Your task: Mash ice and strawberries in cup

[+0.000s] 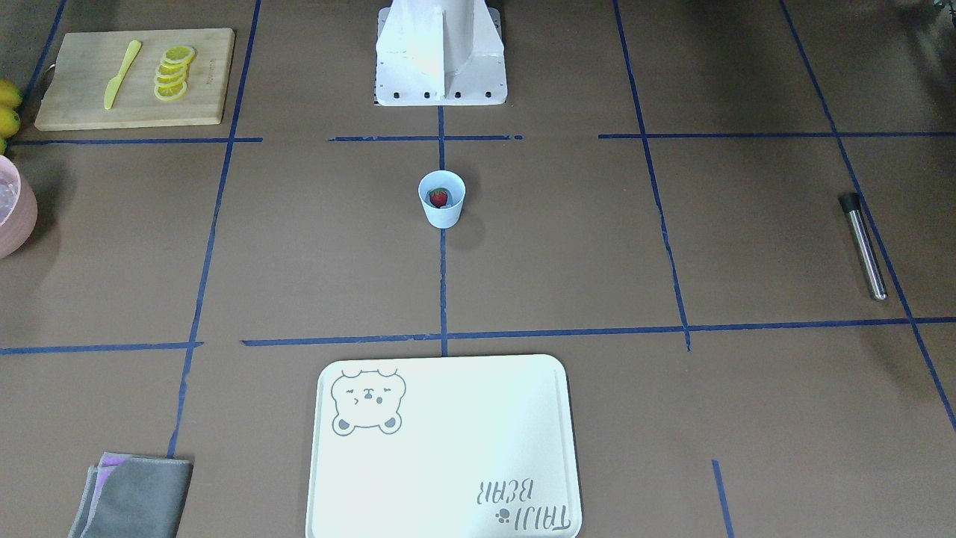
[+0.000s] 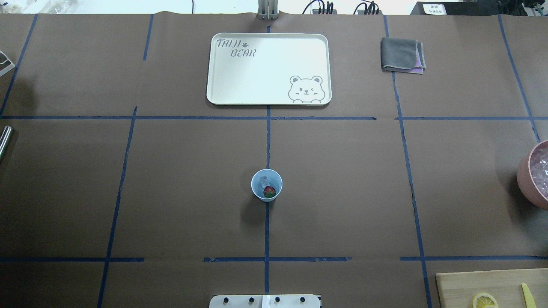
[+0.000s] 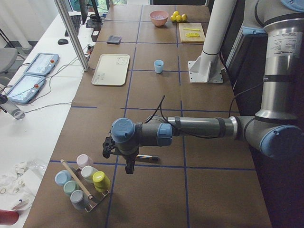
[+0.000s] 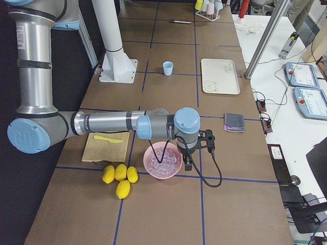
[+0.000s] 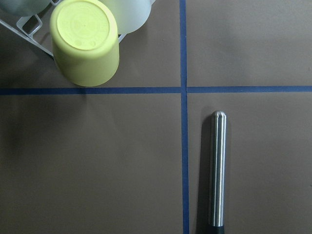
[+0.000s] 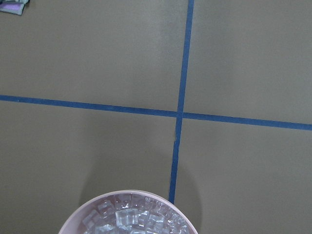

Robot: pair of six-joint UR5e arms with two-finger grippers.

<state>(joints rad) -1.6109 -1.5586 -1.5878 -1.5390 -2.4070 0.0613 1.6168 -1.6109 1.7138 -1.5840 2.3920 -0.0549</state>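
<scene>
The light-blue cup [image 1: 441, 200] [image 2: 260, 187] stands at the table's middle on the centre tape line. Inside it lie a red strawberry [image 1: 438, 197] [image 2: 269, 191] and a pale piece of ice [image 2: 264, 179]. More ice [image 6: 130, 217] fills the pink bowl [image 4: 162, 160] [image 2: 527, 173]. My left gripper [image 3: 128, 164] hangs far from the cup, over a steel rod with a black end [image 5: 218, 170] [image 1: 863, 245]. My right gripper [image 4: 188, 162] hovers at the pink bowl's edge. I cannot tell whether either gripper is open or shut.
A white bear tray [image 2: 222, 98] lies beyond the cup. A folded grey cloth [image 2: 401, 54], a cutting board [image 1: 134, 112] with lemon slices [image 1: 173, 73] and a yellow knife [image 1: 122, 73], lemons [image 4: 119, 177], and a rack of cups [image 3: 83, 183] sit around the edges.
</scene>
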